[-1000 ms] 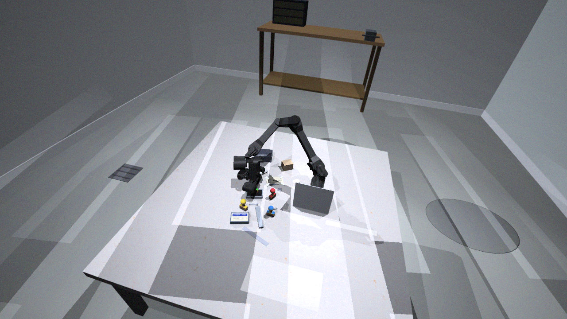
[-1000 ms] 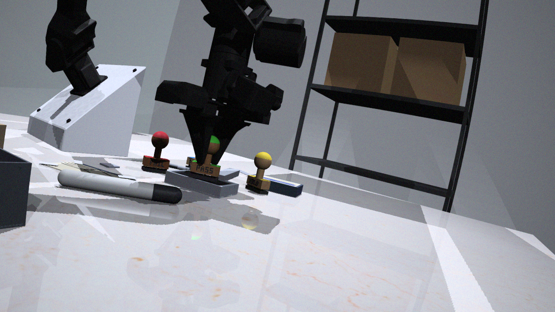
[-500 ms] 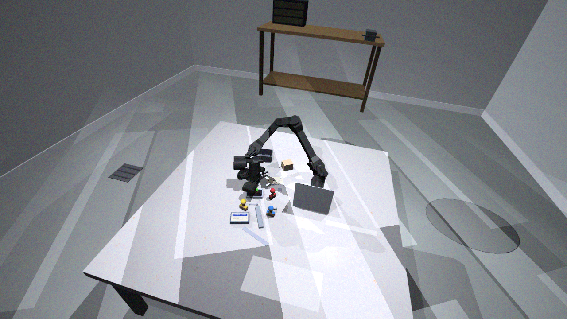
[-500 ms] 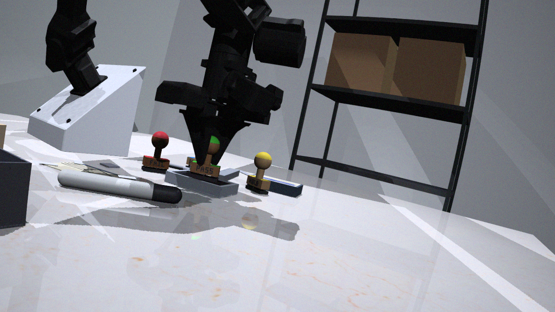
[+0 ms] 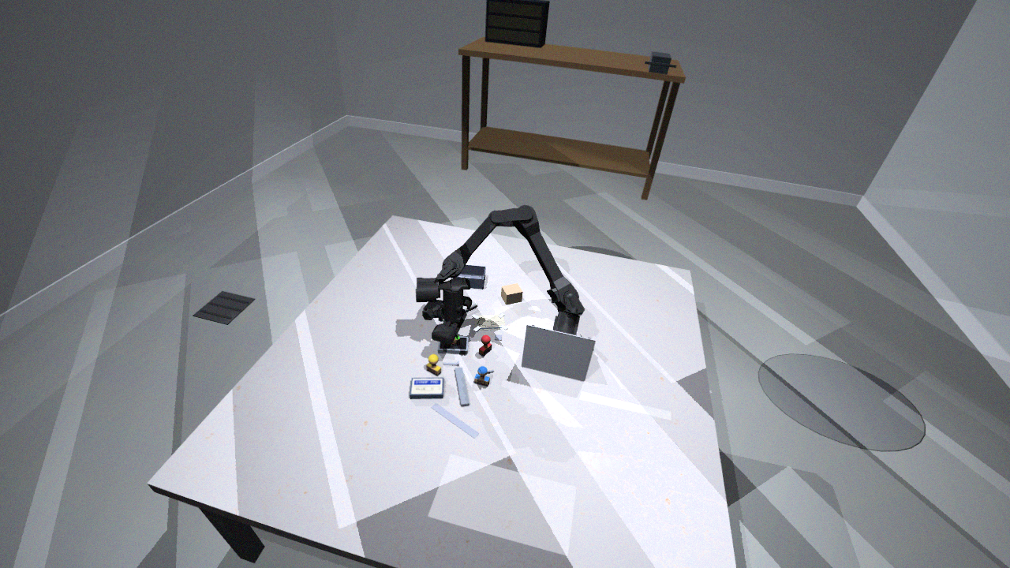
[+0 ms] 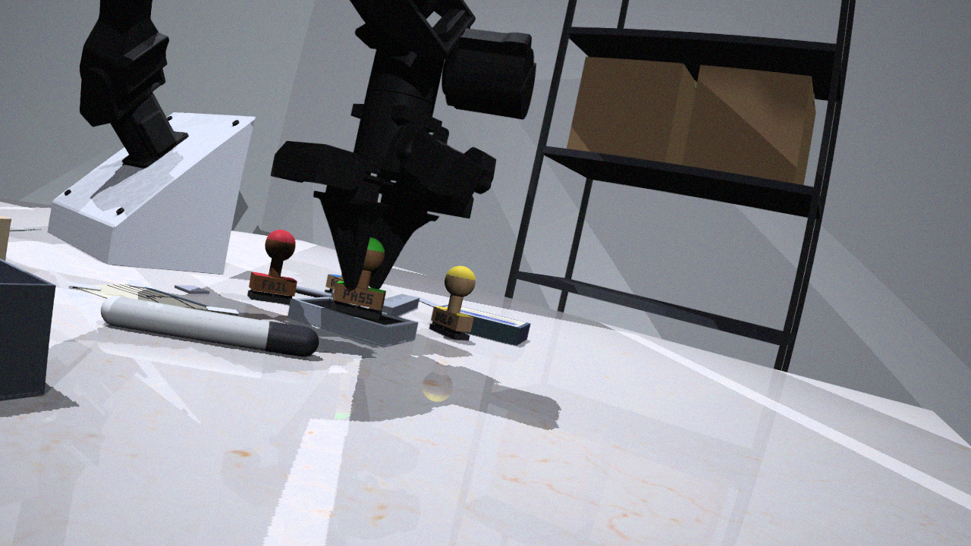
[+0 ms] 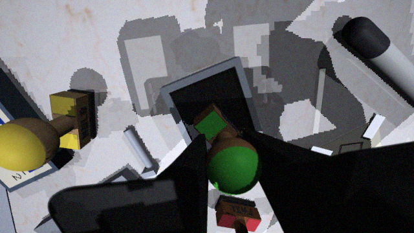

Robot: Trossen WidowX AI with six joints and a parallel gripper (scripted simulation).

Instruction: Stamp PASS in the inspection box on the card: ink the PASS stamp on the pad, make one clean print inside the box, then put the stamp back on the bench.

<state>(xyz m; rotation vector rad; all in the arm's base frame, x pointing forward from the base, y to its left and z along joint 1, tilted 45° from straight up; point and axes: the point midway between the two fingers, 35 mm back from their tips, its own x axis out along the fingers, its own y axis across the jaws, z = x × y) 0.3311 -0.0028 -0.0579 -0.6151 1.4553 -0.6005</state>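
My gripper (image 5: 455, 338) (image 6: 365, 279) (image 7: 224, 137) is shut on the PASS stamp (image 6: 358, 296) (image 7: 233, 168), which has a green-topped knob. The stamp is near upright, its base down inside the rim of the open grey ink pad (image 6: 400, 331) (image 7: 200, 76). Whether its face touches the ink surface is hidden. The pale card (image 5: 491, 322) (image 6: 122, 292) lies flat beyond the pad, toward the arm's base. Part of its outlined box shows in the wrist view at the right, and the finger hides the rest. No print can be made out.
The red FAIL stamp (image 6: 273, 281) (image 7: 239, 211) and yellow HOLD stamp (image 6: 453, 318) (image 7: 82, 120) stand on either side of the pad. A blue-topped stamp (image 5: 483, 375), a STAMP PAD lid (image 5: 427, 387), a thick marker (image 6: 196, 325) (image 7: 394, 65), a wooden block (image 5: 511, 293) and a dark bin (image 6: 23, 332) are nearby.
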